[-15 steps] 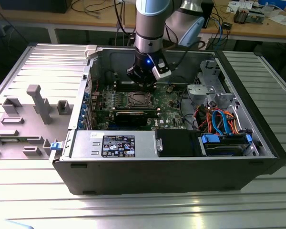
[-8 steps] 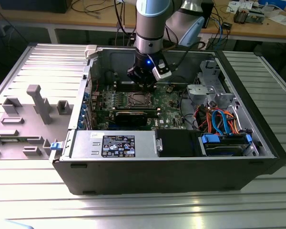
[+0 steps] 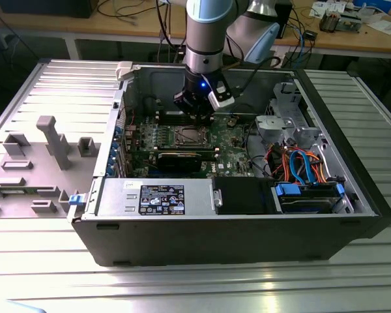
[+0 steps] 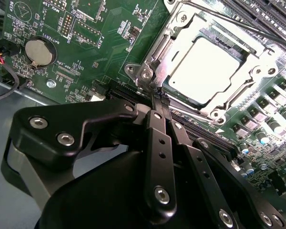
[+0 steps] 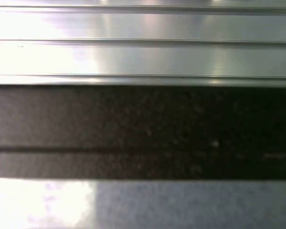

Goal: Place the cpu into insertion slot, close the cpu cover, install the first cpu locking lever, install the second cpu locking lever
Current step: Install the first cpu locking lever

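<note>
The cpu (image 4: 207, 71) lies flat in the insertion slot (image 4: 139, 71) on the green motherboard, its silver top bright. The cpu cover (image 4: 254, 78) is down around it, framing the chip. A thin wire locking lever (image 4: 248, 28) runs along the socket's far side. My gripper (image 4: 158, 99) is shut, its black fingers (image 4: 161, 143) pressed together with the tips at a corner of the socket; I cannot tell whether they touch a lever there. In the exterior view the gripper (image 3: 194, 112) hangs inside the open case just above the socket (image 3: 187, 135).
Long black memory slots (image 4: 271, 19) flank the socket. A coin battery (image 4: 38, 51) sits on the board. In the case stand a black labelled power supply (image 3: 163, 199), a drive cage with blue and orange cables (image 3: 306, 169) and a graphics card (image 3: 179, 160). Grey fixtures (image 3: 52, 140) stand on the exterior view's left.
</note>
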